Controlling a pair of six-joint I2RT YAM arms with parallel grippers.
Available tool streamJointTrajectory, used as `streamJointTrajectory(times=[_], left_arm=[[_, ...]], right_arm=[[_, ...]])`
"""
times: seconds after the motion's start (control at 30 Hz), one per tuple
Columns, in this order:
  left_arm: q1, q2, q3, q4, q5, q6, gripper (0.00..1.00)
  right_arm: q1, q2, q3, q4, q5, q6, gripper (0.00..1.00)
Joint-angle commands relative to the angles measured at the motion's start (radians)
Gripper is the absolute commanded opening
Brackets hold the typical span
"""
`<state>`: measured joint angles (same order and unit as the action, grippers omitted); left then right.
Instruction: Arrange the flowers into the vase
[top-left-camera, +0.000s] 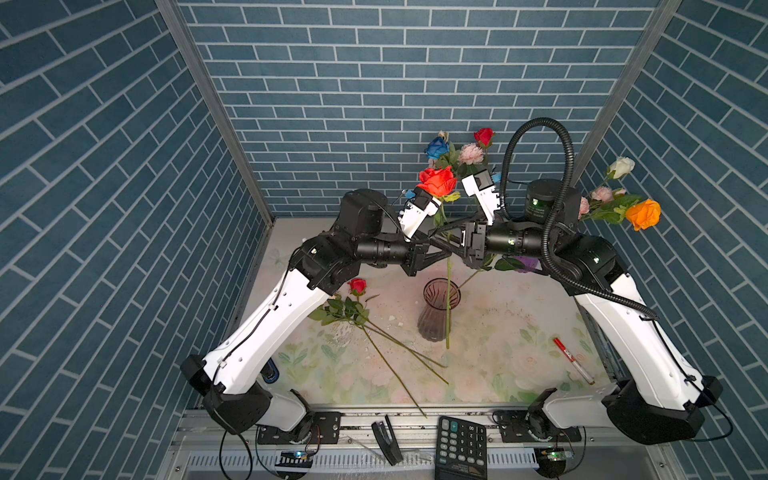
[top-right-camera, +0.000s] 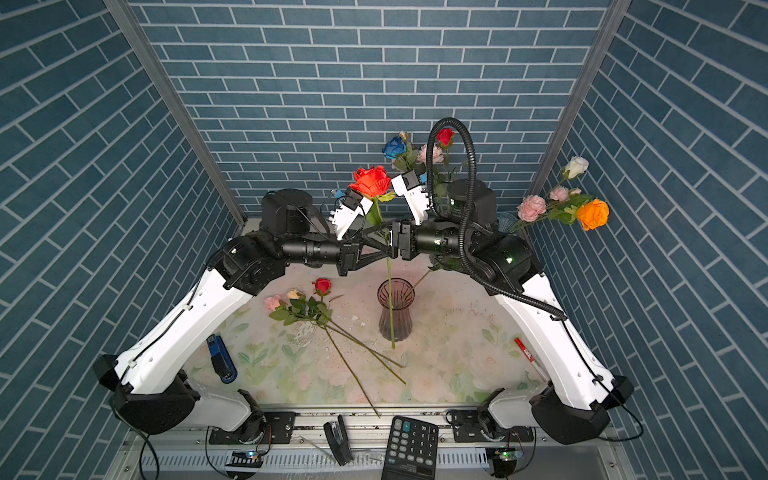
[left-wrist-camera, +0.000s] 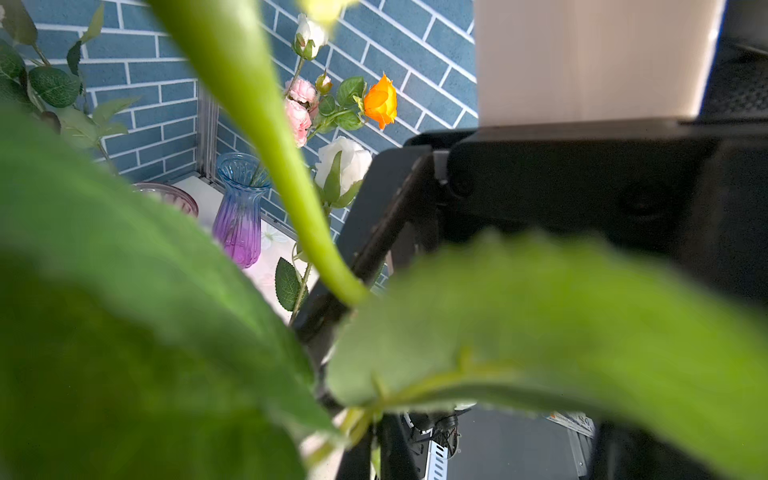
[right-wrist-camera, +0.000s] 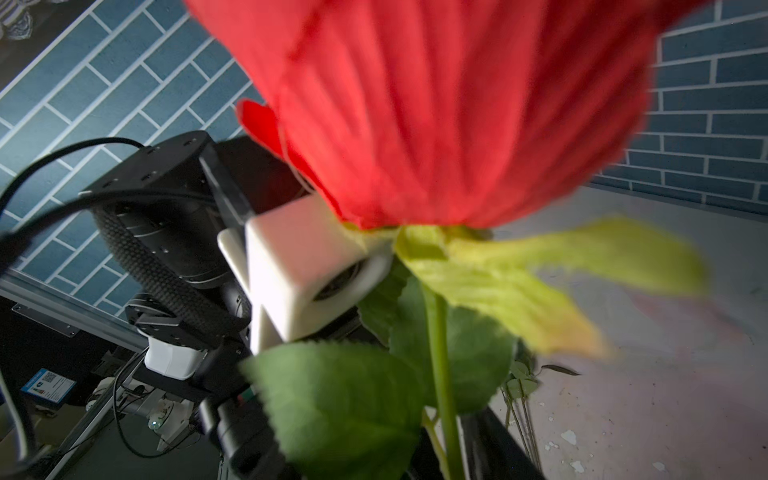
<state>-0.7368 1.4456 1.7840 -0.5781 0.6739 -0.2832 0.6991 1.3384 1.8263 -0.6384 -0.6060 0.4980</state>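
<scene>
A red rose (top-left-camera: 436, 180) stands upright on a long green stem (top-left-camera: 448, 270) above the ribbed glass vase (top-left-camera: 440, 307). The stem crosses the vase in both top views; whether its end is inside I cannot tell. My left gripper (top-left-camera: 445, 245) is shut on the stem from the left, half hidden by leaves in its wrist view (left-wrist-camera: 374, 449). My right gripper (top-left-camera: 437, 239) reaches in from the right and is open around the same stem (right-wrist-camera: 442, 395); one finger (right-wrist-camera: 498, 449) stands apart from it. Another stem (top-left-camera: 473, 278) leans out of the vase. More flowers (top-right-camera: 322, 286) lie on the table at left.
A bunch with a blue rose (top-left-camera: 436, 147) stands at the back. An orange rose (top-left-camera: 643, 214) and pink and white blooms rise from a blue-purple vase (left-wrist-camera: 241, 208) at the back right. Near the front lie a red pen (top-left-camera: 571, 359), a calculator (top-left-camera: 461, 446), a black stapler (top-left-camera: 386, 436) and a blue stapler (top-right-camera: 220, 357).
</scene>
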Motion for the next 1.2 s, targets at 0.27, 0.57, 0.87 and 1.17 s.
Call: streamJointTrajectory(times=[0.27, 0.57, 0.87, 1.17], left_arm=[[0.007, -0.071, -0.041, 0.046, -0.079, 0.015, 0.00], [0.007, -0.049, -0.001, 0.042, -0.065, 0.002, 0.00], [0.008, -0.046, 0.017, 0.051, -0.059, -0.013, 0.00], [0.008, -0.050, 0.017, 0.055, -0.050, -0.029, 0.00]], right_arm=[[-0.021, -0.109, -0.134, -0.019, -0.078, 0.034, 0.53], [-0.022, -0.108, -0.176, 0.031, -0.094, 0.062, 0.31], [-0.028, -0.087, -0.174, 0.036, -0.080, 0.050, 0.24], [-0.030, -0.068, -0.143, -0.015, -0.045, 0.004, 0.25]])
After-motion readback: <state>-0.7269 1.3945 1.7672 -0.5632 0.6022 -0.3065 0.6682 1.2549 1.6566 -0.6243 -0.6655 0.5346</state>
